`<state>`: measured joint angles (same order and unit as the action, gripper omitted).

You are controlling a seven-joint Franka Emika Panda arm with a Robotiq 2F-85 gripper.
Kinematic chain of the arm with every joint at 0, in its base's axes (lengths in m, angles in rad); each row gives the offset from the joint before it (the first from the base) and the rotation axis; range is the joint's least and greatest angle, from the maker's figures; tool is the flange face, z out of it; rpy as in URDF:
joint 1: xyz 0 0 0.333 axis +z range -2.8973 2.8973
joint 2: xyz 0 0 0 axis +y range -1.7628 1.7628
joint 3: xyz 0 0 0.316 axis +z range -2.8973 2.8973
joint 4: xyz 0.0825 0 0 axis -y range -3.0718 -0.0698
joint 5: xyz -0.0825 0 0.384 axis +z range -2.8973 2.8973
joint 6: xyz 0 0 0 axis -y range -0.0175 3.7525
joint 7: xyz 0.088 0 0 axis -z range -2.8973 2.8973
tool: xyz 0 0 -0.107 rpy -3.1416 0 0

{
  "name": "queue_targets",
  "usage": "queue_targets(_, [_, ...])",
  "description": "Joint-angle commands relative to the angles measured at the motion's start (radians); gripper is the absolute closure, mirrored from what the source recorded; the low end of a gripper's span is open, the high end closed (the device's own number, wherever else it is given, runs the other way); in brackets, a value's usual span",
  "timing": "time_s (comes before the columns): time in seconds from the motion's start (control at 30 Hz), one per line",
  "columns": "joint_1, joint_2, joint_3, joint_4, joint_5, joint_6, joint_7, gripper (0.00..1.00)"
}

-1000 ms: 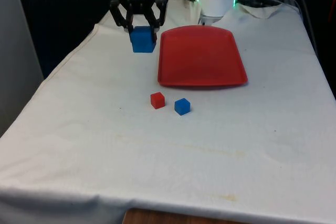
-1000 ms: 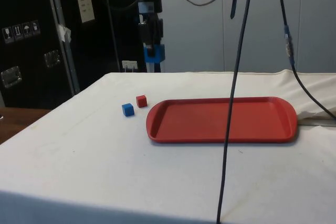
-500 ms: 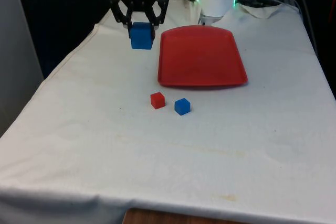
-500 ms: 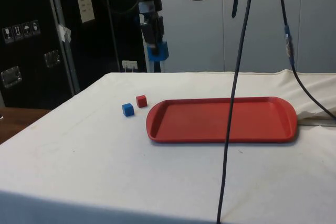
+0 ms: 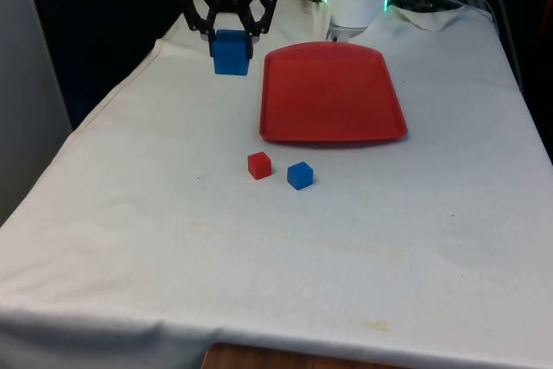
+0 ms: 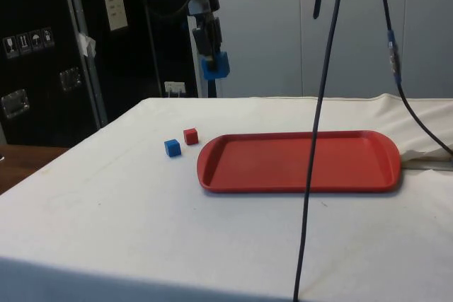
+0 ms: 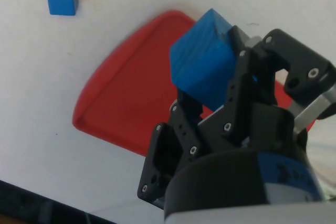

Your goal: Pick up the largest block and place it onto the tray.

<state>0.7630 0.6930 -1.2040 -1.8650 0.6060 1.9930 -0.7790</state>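
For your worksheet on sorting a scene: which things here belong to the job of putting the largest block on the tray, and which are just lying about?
Belong to the job:
gripper
large blue block, held in the air
red tray

Lying about:
small red block
small blue block

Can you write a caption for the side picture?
The claw holds the big blue block high above the table, beside the red tray.

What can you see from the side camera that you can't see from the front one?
The side view alone shows daylight under the big blue block, which hangs well above the table, and the tray's raised rim. The front view alone shows the block is off to the tray's left. Both show the gripper holding it, plus the small red block and small blue block.
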Motion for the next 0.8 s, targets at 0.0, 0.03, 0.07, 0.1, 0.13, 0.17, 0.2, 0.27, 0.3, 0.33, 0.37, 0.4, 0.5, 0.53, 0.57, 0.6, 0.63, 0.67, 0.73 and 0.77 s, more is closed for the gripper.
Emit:
queue_targets(0.0, [0.032,-0.017,-0.022,-0.038,-0.01,0.026,-0.008,1.0])
queue_targets(0.03, [0.032,-0.019,-0.021,-0.039,-0.01,0.026,-0.009,1.0])
queue_targets(0.07, [0.032,-0.02,-0.02,-0.04,-0.009,0.025,-0.01,1.0])
queue_targets(0.1, [0.032,-0.021,-0.019,-0.04,-0.008,0.024,-0.012,1.0])
queue_targets(0.13, [0.034,-0.023,-0.019,-0.042,-0.008,0.024,-0.012,1.0])
queue_targets(0.17, [0.036,-0.025,-0.019,-0.044,-0.007,0.024,-0.013,1.0])
queue_targets(0.2, [0.037,-0.026,-0.019,-0.046,-0.007,0.025,-0.013,1.0])
queue_targets(0.27, [0.008,-0.008,0.006,-0.007,-0.002,-0.001,-0.003,1.0])
queue_targets(0.3, [0.042,-0.033,-0.017,-0.053,-0.006,0.027,-0.012,1.0])
queue_targets(0.33, [0.043,-0.036,-0.016,-0.055,-0.006,0.028,-0.012,1.0])
queue_targets(0.37, [0.045,-0.039,-0.016,-0.057,-0.005,0.029,-0.012,1.0])
queue_targets(0.4, [0.046,-0.042,-0.015,-0.06,-0.005,0.03,-0.011,1.0])
queue_targets(0.5, [0.049,-0.055,-0.008,-0.07,-0.004,0.035,-0.008,1.0])
queue_targets(0.53, [0.05,-0.059,-0.006,-0.073,-0.004,0.037,-0.008,1.0])
queue_targets(0.57, [0.015,-0.038,0.02,-0.026,-0.002,0.004,0.0,1.0])
queue_targets(0.6, [0.05,-0.063,-0.004,-0.075,-0.004,0.039,-0.007,1.0])
queue_targets(0.63, [0.051,-0.067,-0.001,-0.078,-0.003,0.042,-0.006,1.0])
queue_targets(0.67, [0.051,-0.07,0.001,-0.08,-0.003,0.045,-0.005,1.0])
queue_targets(0.73, [0.05,-0.077,0.007,-0.086,-0.003,0.052,-0.004,1.0])
queue_targets(0.77, [0.049,-0.084,0.014,-0.092,-0.001,0.061,-0.003,1.0])
